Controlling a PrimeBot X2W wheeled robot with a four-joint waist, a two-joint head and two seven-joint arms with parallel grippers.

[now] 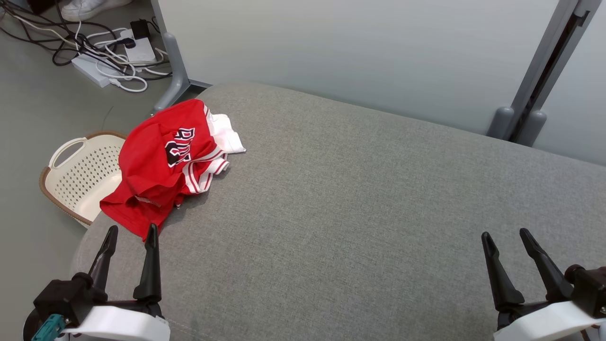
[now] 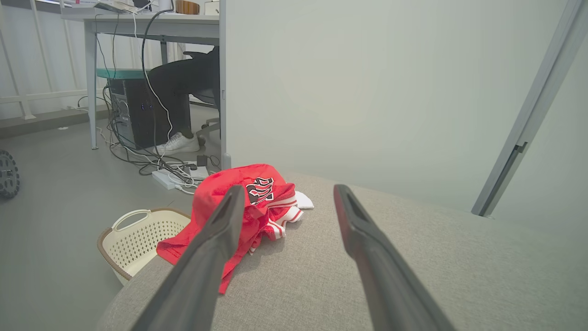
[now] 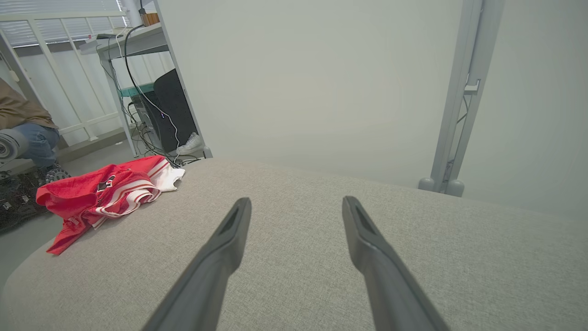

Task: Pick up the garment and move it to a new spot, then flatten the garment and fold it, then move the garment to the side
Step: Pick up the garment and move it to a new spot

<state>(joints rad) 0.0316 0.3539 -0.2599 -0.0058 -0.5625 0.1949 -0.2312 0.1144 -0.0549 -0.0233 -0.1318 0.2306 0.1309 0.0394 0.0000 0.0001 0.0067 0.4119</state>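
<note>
The garment (image 1: 161,166), a red jersey with white trim, lies crumpled at the far-left corner of the table (image 1: 355,199), and its left side droops over the edge. Its long axis runs from the near hem away from me and a little to the right, towards the white piece at its far end. My left pincer (image 1: 133,228) is the nearer one by far. It is spread wide with nothing in it, the tips just short of that near hem and pointing straight along the heap. My right pincer (image 1: 504,233) is also released and bare. It sits well apart over the near-right of the table, with bare grey cloth between it and the jersey. I judge the pick falls to the left arm, reaching forward and down onto the hem. On the floor just left of the table stands a basket (image 1: 90,170), partly under the overhanging cloth. The part I can see holds nothing.
</note>
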